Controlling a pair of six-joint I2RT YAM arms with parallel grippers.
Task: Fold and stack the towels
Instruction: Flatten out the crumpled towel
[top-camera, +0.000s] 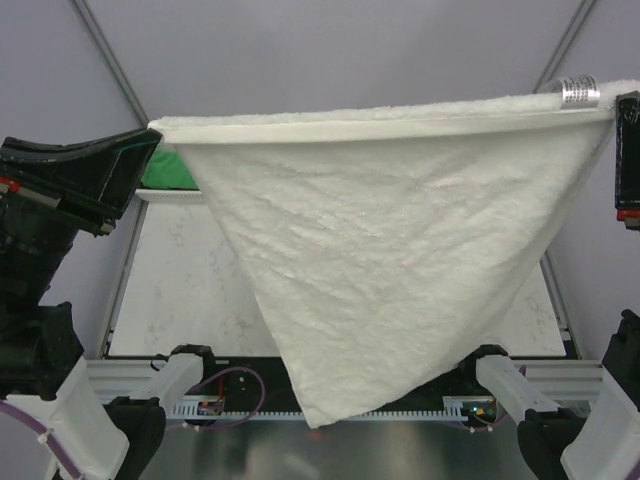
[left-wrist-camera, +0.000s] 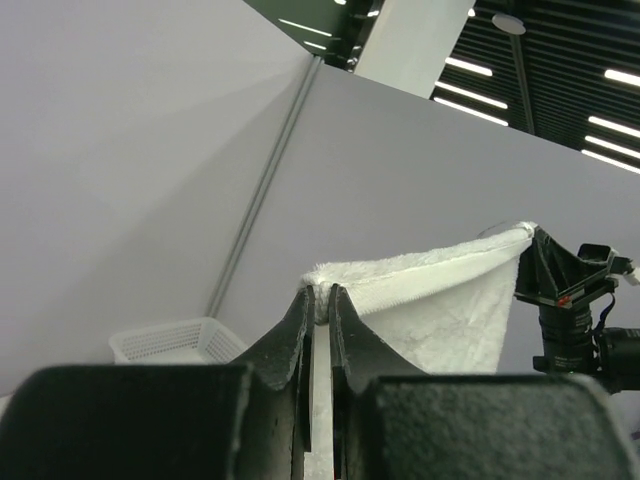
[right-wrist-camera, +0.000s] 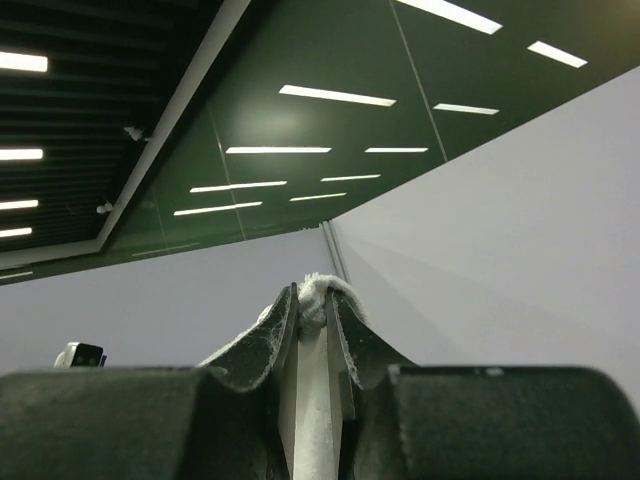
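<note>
top external view: we see the white towel (top-camera: 380, 250) stretched wide in the air above the table (top-camera: 190, 290), its lower corner hanging down near the arm bases. our left gripper (top-camera: 150, 140) is clamped on the towel's top left corner, our right gripper (top-camera: 618, 112) on the top right corner. a green towel (top-camera: 165, 172) peeks out behind the left corner.

no text or number can be read anywhere. the shiny tag (top-camera: 578, 92) on the towel (top-camera: 400, 250), just beside the right gripper (right-wrist-camera: 312, 298), is too blurred to read.
</note>
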